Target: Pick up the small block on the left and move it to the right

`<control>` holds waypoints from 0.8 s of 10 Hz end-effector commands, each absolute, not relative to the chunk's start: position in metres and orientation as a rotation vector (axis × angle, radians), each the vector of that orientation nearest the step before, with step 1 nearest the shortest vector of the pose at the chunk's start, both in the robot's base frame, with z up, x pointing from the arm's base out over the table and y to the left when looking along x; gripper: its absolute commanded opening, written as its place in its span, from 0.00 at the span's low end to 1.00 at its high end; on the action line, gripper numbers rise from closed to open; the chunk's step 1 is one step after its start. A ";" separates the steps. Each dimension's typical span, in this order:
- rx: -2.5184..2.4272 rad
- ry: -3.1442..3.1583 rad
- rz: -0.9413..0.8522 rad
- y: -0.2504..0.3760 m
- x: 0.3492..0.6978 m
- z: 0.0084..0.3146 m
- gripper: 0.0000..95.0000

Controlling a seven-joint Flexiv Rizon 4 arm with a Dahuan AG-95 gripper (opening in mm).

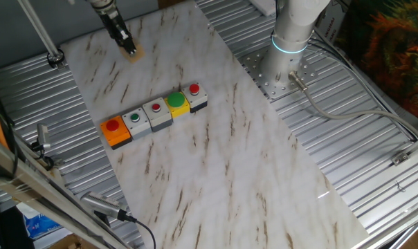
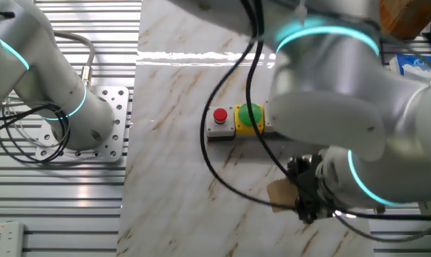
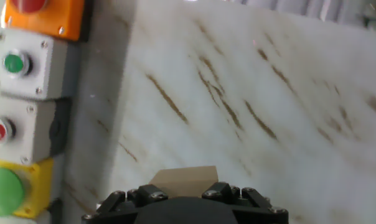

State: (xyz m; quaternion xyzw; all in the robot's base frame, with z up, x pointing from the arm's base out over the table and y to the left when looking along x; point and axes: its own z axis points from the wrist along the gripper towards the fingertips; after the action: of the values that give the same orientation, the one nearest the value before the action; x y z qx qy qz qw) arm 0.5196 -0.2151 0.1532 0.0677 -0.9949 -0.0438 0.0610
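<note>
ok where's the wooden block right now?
The small block sits at the gripper tip, at the far end of the marble board in one fixed view, apart from the row of button boxes.

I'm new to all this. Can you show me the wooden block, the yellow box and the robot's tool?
wooden block (image 3: pixel 183 179): hand view, its top face.
yellow box (image 1: pixel 178 104): one fixed view, its green button.
tool (image 1: pixel 129 48): one fixed view, its tip.
</note>
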 end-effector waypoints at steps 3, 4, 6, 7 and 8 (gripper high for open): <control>0.020 -3.025 -0.121 -0.143 0.509 0.165 0.20; -0.007 -3.027 -0.123 -0.125 0.505 0.167 0.20; -0.068 -3.036 -0.126 -0.090 0.501 0.168 0.20; -0.095 -3.041 -0.126 -0.075 0.502 0.168 0.20; -0.106 -3.042 -0.126 -0.069 0.503 0.169 0.20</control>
State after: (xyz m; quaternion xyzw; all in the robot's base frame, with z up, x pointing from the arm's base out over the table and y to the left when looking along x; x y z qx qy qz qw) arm 0.5030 -0.0636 0.1695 -0.0366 -0.9974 -0.0420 0.0461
